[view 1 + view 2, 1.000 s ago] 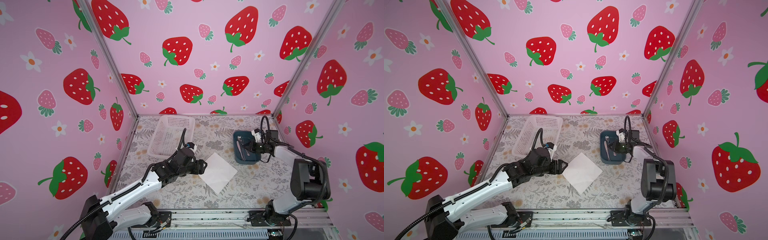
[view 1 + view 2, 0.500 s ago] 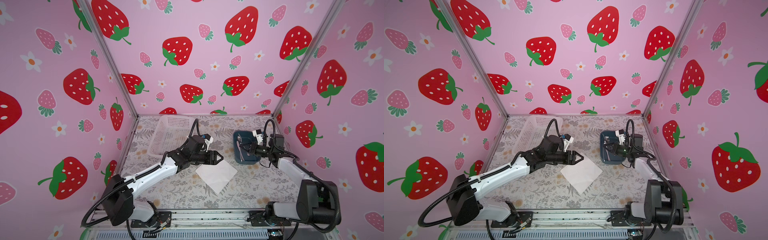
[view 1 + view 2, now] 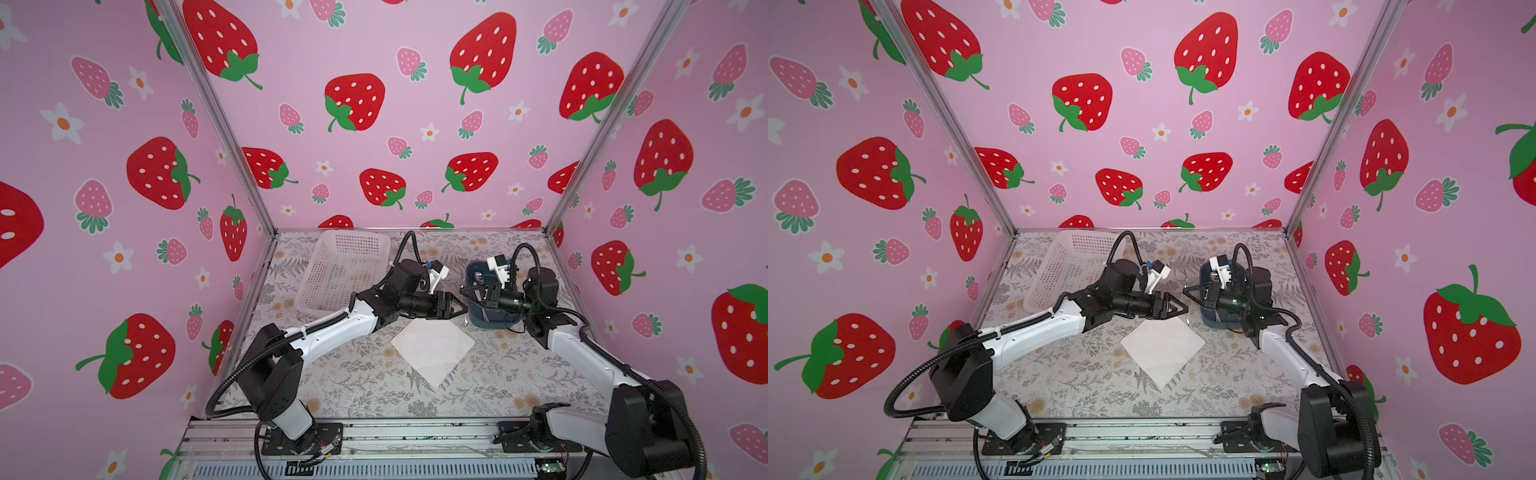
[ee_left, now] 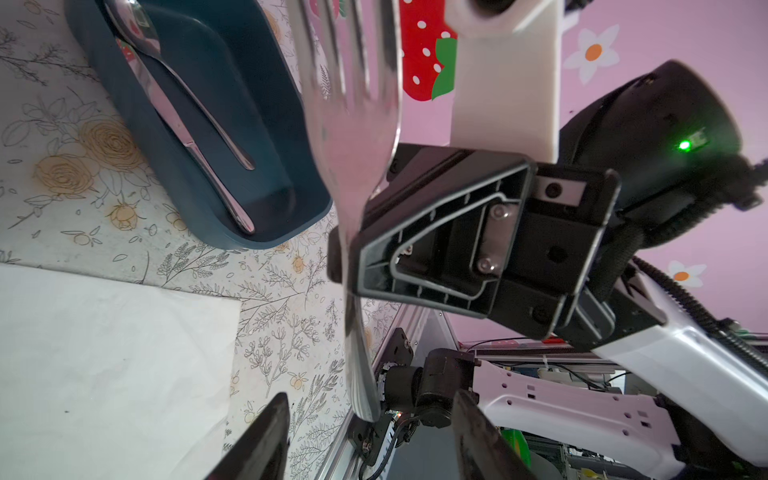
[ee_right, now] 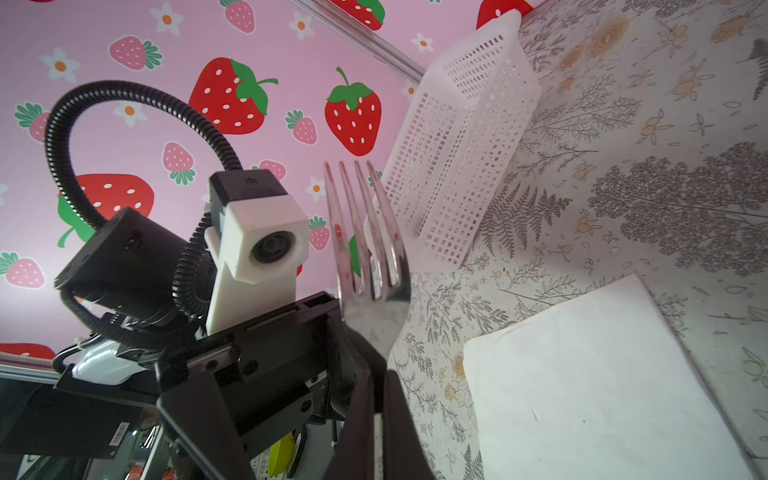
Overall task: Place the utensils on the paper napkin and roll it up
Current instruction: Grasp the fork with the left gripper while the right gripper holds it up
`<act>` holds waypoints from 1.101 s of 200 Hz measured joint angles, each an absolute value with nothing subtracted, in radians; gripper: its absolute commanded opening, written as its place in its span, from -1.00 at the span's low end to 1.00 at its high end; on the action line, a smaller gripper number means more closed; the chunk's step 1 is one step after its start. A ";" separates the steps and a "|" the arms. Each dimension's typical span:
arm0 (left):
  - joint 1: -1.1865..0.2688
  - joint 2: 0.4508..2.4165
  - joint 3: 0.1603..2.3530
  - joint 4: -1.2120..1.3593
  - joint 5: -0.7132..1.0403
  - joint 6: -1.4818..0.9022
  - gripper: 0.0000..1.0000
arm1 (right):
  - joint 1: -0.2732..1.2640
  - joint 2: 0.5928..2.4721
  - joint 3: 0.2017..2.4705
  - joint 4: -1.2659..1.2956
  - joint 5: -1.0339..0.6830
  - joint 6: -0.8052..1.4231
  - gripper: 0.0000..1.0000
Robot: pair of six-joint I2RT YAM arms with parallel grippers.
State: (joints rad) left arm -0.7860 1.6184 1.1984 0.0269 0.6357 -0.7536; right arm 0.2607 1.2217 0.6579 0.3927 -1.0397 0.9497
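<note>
Fork (image 4: 353,124) first: my right claw (image 4: 349,266) is clamped on its neck, just below the tines, and holds it up off the bench (image 3: 357,374). The right wrist view shows the same pinch, with the tines (image 5: 365,216) standing out past my two closed fingers.

My left claw (image 4: 370,436) faces the right one tip to tip. Its jaws stand apart, and the fork's handle end lies in the gap between the two fingers (image 4: 266,440). I see it touching neither of them.

In both top views the two claws meet in the air between the white basket (image 3: 345,270) and the dark blue tray (image 3: 494,320), above the far corner of the napkin (image 3: 432,349). My left claw (image 3: 1183,309) sits slightly nearer the camera than my right claw (image 3: 1185,289).

The napkin (image 3: 1163,347) lies flat on the flowered bench, turned corner-on like a diamond, with nothing on it. It touches neither the basket (image 3: 1071,266) nor the tray (image 3: 1219,318).

The spoon (image 4: 137,25) lies inside the tray (image 4: 141,137) with its handle running along the tray's length. A second slim metal piece (image 4: 208,174) lies beside it, and I cannot tell what kind it is.
</note>
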 measured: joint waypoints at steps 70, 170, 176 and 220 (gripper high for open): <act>-0.786 1.648 1.245 0.059 0.639 -0.759 -0.05 | 0.294 1.222 0.648 0.533 -1.041 1.076 -0.96; -0.778 1.656 1.232 0.116 0.612 -0.794 -0.73 | 0.305 1.222 0.644 0.582 -1.039 1.122 -0.96; -0.778 1.655 1.230 0.118 0.612 -0.795 -0.74 | 0.306 1.222 0.644 0.582 -1.037 1.122 -0.96; -0.777 1.650 1.221 0.123 0.609 -0.798 -0.86 | 0.308 1.222 0.636 0.586 -1.036 1.126 -0.94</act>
State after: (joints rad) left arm -0.7769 1.6501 1.2205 0.1230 0.6090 -0.7979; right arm 0.3084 1.2221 0.6365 0.5861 -1.0355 1.1255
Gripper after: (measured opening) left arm 0.135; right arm 0.067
